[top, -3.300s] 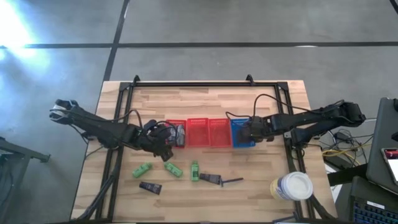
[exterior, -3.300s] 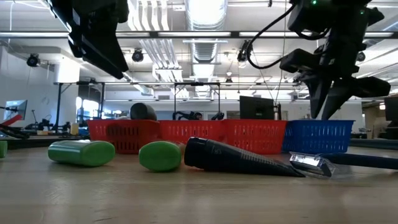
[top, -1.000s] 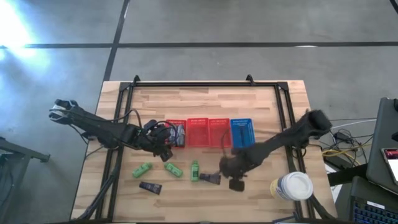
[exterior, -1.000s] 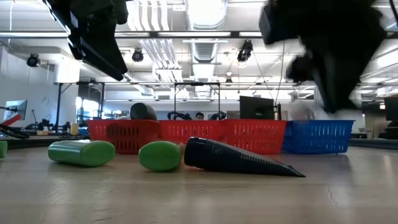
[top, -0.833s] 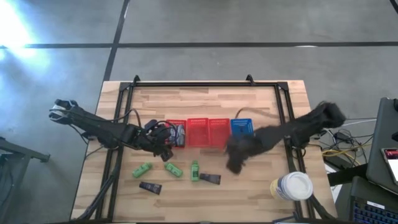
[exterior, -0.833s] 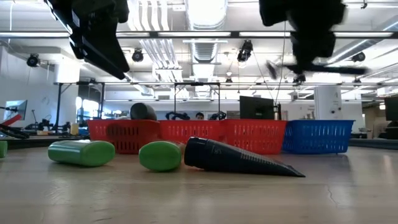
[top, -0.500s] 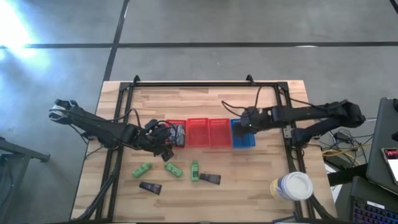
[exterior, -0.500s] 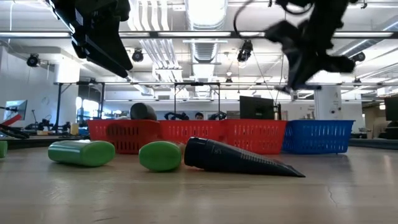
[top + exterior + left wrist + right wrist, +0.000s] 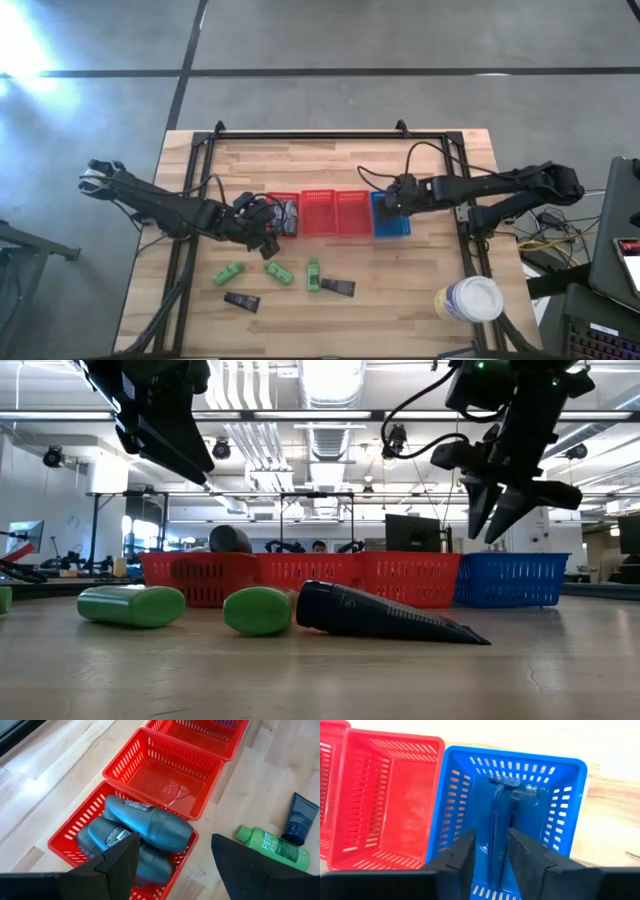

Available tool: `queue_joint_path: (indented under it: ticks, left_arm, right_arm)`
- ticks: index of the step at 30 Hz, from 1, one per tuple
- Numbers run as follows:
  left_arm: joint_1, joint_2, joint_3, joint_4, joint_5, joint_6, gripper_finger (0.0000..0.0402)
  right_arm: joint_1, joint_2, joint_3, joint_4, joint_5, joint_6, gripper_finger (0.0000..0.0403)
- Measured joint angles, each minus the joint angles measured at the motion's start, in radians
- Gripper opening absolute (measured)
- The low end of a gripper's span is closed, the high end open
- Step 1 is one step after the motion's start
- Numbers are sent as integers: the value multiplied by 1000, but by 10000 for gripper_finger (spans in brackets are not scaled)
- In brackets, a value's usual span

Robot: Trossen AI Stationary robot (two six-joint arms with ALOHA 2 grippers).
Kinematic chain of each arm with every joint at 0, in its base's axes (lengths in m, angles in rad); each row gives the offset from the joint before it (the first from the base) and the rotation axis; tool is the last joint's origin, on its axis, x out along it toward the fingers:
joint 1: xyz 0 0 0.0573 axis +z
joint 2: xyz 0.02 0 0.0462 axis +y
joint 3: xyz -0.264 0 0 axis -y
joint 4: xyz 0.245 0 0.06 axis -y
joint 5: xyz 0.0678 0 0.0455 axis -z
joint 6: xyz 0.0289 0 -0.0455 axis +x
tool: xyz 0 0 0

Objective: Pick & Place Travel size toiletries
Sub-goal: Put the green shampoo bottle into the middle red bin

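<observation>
I am holding the right gripper point(image 9: 497, 510) above the blue basket point(image 9: 510, 815), fingers spread a little, nothing pinched between them. A dark-blue razor point(image 9: 501, 827) is lying lengthwise in the basket directly beneath.

To do this step well I am planning to lift straight up before swinging away, so the fingers are not clipping the basket rim.

The left gripper point(image 9: 170, 865) is hovering, fingers spread and empty, over the end red basket point(image 9: 65, 837), which is carrying the grey rounded containers point(image 9: 147, 822).

On the surface point(image 9: 420, 310) nearer the front edge, green bottles point(image 9: 230, 271) and dark tubes point(image 9: 338, 287) are lying loose. My judgement: a dark tube is the nearest next pick for the right arm.
</observation>
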Motion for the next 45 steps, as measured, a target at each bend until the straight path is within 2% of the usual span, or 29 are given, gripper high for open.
queue_joint_path:
  ticks: [3, 6, 11, 14, 16, 21, 23, 29, 33, 36, 41, 45]
  left_arm:
    - [0, 0, 0, 1, 55, 10, 252]
    - [-5, 0, 0, 1, 172, 34, 252]
    - [-52, 0, 0, -19, 373, 78, 252]
    - [-121, 0, 0, -70, 387, 93, 252]
    - [-161, 0, 0, -149, 389, 37, 252]
    - [-208, 0, -1, -481, 389, -380, 252]
    - [-240, 0, -2, -566, 402, -489, 252]
    - [-295, 4, -2, -511, 402, -605, 259]
    - [-295, 23, -3, -515, 408, -653, 281]
    - [-294, 55, -24, -516, 461, -682, 300]
    - [-303, 125, -67, -481, 560, -671, 311]
    - [-317, 165, -80, -385, 573, -614, 312]
  right_arm:
    - [1, -5, 4, 0, 2, -11, 145]
    - [3, -19, 4, 2, -9, -43, 174]
    - [50, -48, 47, -4, -36, -252, 211]
    - [82, -51, 90, -8, -81, -369, 225]
    - [100, -50, 111, -12, -92, -372, 230]
    - [124, -50, 138, -50, -92, -318, 241]
    - [131, -50, 139, -53, -91, -307, 246]
    - [130, -49, 129, -56, -89, -294, 269]
    - [131, -49, 129, -56, -90, -295, 287]
    - [131, -49, 129, -55, -89, -298, 299]
    - [131, -49, 129, -54, -92, -297, 315]
    - [131, -49, 129, -54, -92, -293, 324]
